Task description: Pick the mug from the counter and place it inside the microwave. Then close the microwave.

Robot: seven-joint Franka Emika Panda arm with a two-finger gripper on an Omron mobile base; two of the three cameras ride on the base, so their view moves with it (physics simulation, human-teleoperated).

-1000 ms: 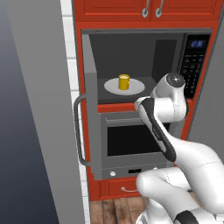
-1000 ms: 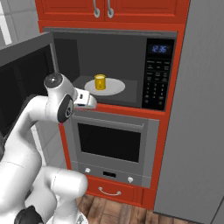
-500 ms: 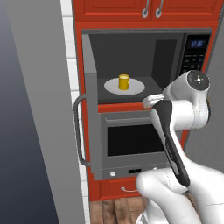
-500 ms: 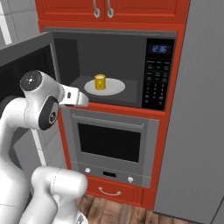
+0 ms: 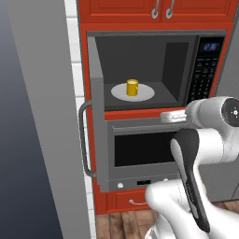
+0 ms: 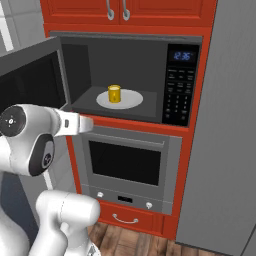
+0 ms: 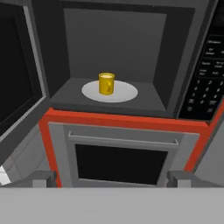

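- Yellow glossy mug (image 5: 132, 87) stands upright on the white round plate (image 5: 145, 95) inside the microwave (image 5: 182, 56); it sits near the plate's centre, apart from all cavity walls
- Microwave door (image 6: 30, 80) is swung open to the left; its dark window faces the room in the right base view, and its bar handle (image 5: 84, 140) shows edge-on in the left base view
- Black keypad (image 6: 178, 97) with blue display (image 6: 183, 55) occupies the right side of the microwave front
- Gripper (image 7: 112, 177) is outside the cavity, in front of the appliance and below the level of the plate; its two finger tips (image 7: 41, 178) stand wide apart at the bottom of the hand view with nothing between them; gripper is empty and well apart from the mug
- Grey oven (image 6: 127, 162) with a wide dark window sits directly below the microwave; red drawer (image 6: 125, 217) with a silver handle lies beneath it
- Red upper cabinets (image 6: 150, 10) with silver handles sit above the microwave; wooden floor (image 6: 130, 242) shows at the base
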